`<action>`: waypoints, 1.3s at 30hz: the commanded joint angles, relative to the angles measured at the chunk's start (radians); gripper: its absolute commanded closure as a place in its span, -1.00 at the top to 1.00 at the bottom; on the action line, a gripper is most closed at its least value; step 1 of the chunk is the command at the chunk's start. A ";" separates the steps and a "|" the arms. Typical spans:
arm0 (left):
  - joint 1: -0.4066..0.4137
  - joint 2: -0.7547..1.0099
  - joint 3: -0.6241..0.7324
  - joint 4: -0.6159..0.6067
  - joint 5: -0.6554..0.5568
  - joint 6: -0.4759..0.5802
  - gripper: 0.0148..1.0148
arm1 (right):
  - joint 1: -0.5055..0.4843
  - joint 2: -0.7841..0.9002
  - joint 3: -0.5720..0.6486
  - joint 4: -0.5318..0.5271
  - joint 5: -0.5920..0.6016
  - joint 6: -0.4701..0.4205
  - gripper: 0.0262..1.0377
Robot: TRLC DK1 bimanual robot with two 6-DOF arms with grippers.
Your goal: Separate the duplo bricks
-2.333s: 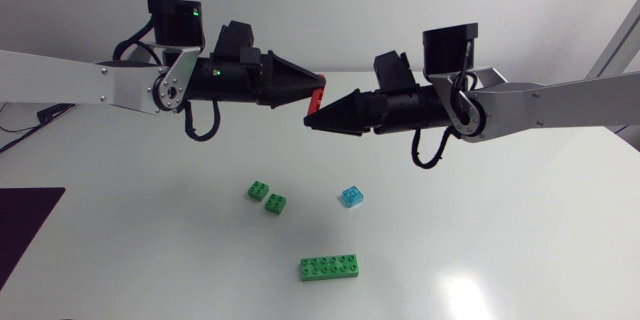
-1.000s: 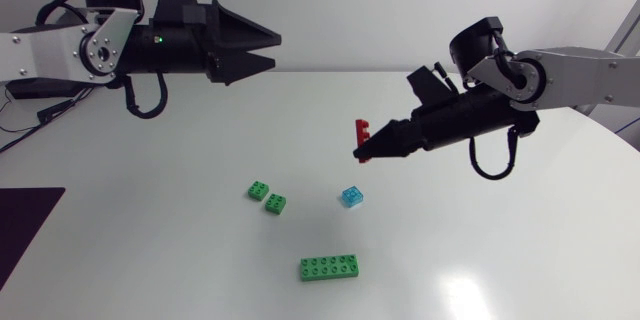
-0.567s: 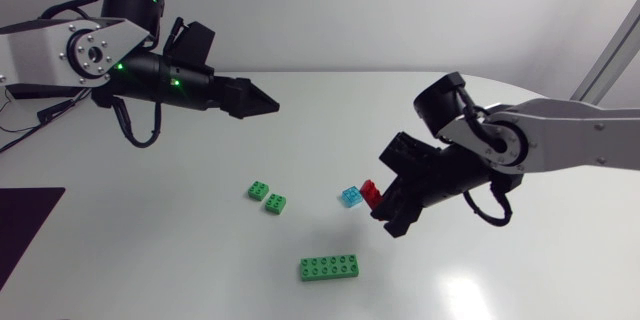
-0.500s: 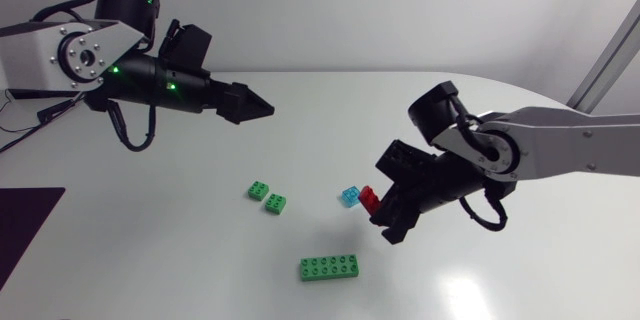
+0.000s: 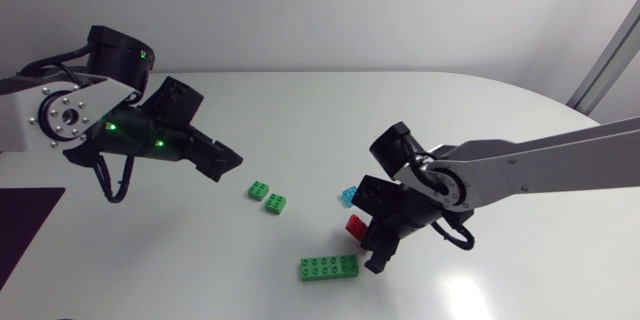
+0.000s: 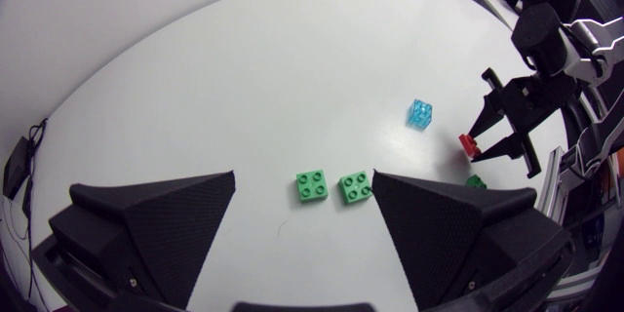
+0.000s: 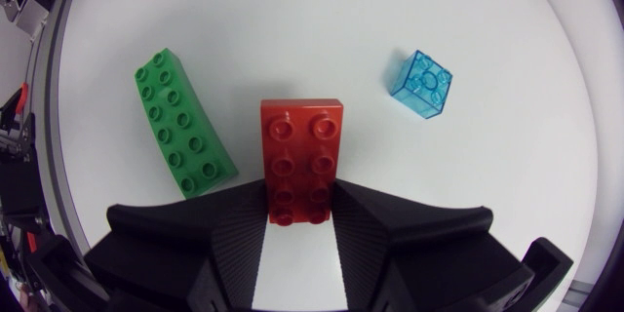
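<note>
The right gripper [image 7: 298, 205] is clamped on the near end of a red two-by-four duplo brick [image 7: 302, 151], one finger on each long side, studs facing the wrist camera. The brick is held low over the white table [image 5: 300, 110]; whether it touches the surface cannot be told. Just beside it on one side lies a long green brick [image 7: 183, 124], and on the other, a little apart, a clear blue two-by-two brick [image 7: 422, 83]. The left gripper [image 6: 303, 175] hangs above the table with its fingers wide apart and nothing between them. Ahead of it two small green two-by-two bricks [image 6: 313, 184] [image 6: 355, 186] lie close together.
</note>
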 commanded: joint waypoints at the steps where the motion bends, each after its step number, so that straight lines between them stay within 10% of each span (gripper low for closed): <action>1: -0.013 -0.036 -0.040 -0.006 -0.025 0.034 0.92 | 0.020 0.033 -0.013 0.000 0.030 0.001 -0.74; 9: -0.035 -0.078 -0.084 -0.016 -0.054 0.041 0.92 | 0.024 0.091 0.024 -0.009 0.085 0.001 -0.61; 15: -0.055 -0.109 -0.104 -0.024 -0.074 0.041 0.93 | 0.030 0.057 0.021 -0.026 0.090 0.018 0.68; 20: -0.061 -0.140 -0.113 -0.036 -0.085 0.041 0.93 | 0.030 -0.042 0.013 -0.041 0.100 0.016 0.84; 30: -0.085 -0.183 -0.123 -0.055 -0.088 0.030 0.93 | 0.191 -0.181 -0.034 -0.061 0.094 0.030 0.58; 39: -0.093 -0.204 -0.136 -0.067 -0.089 0.025 0.93 | 0.248 -0.036 -0.013 -0.043 0.073 0.050 -0.23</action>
